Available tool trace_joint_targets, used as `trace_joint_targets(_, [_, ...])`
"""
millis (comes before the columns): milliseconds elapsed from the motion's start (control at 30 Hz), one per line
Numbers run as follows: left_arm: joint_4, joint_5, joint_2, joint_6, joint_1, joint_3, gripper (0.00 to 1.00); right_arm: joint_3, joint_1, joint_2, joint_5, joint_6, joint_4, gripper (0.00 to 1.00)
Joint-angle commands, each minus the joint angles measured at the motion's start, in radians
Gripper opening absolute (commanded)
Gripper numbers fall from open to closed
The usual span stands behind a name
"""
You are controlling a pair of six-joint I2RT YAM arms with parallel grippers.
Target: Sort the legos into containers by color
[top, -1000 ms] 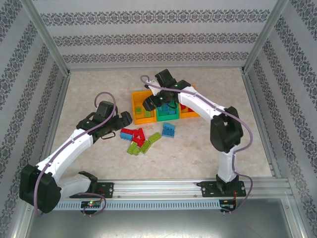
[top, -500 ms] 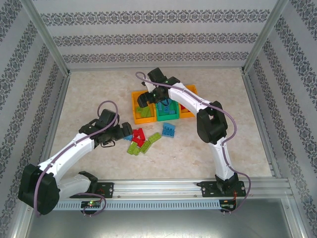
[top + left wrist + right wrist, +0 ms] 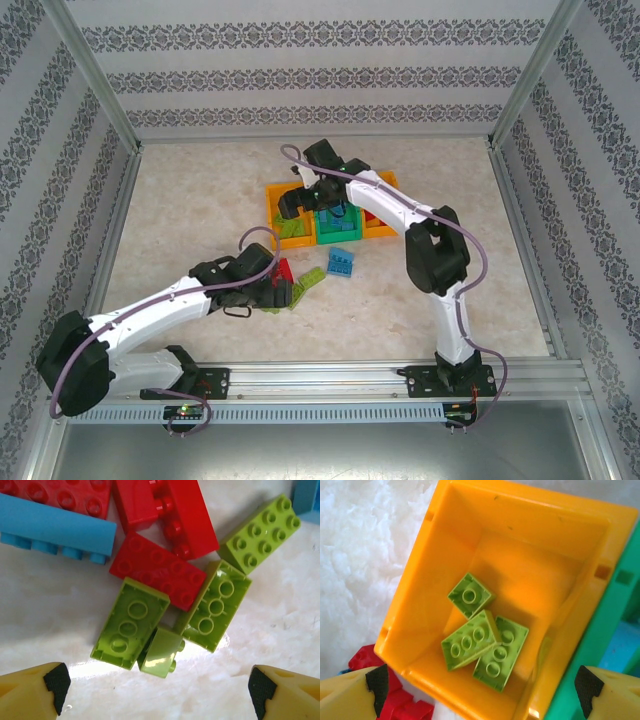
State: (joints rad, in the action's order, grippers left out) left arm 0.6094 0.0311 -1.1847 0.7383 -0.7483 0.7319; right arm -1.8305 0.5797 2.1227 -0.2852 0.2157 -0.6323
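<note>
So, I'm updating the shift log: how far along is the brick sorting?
Partly done. Three green bricks lie in the orange bin. Nothing is in hand: the right end effector hangs open above that bin, the left end effector open over the loose pile. Left to sort: red, green and blue bricks on the table.

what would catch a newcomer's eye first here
A bright orange bin at the far middle of the table holds three lime green bricks, under the open right gripper. Nearer, the left gripper hangs open over a loose heap of red, green and blue bricks.
</note>
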Motion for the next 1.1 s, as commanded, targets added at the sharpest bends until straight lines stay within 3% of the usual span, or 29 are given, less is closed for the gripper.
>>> trace_joint_targets(0, [0.044, -0.048, 0.012, -0.020, -0.042, -0.008, 0.90, 0.055, -0.023, -0.095, -0.029, 0.043, 0.056, 0.98])
trace_joint_targets(167, [0.014, -0.045, -0.022, -0.014, -0.076, -0.014, 0.83, 0.115, -0.052, -0.132, -0.028, 0.057, 0.064, 0.98])
trace_joint_targets(433, [0.002, -0.074, -0.145, -0.046, -0.094, 0.026, 0.64, 0.210, -0.091, -0.204, -0.023, 0.067, 0.097, 0.98])
trace_joint_targets(733, [-0.004, -0.086, -0.219, -0.067, -0.103, 0.072, 0.59, 0.315, -0.150, -0.280, -0.034, 0.072, 0.125, 0.98])
trace_joint_targets(1067, [0.005, -0.099, -0.291, -0.070, -0.130, 0.096, 0.47, 0.394, -0.231, -0.337, -0.082, 0.099, 0.161, 0.98])
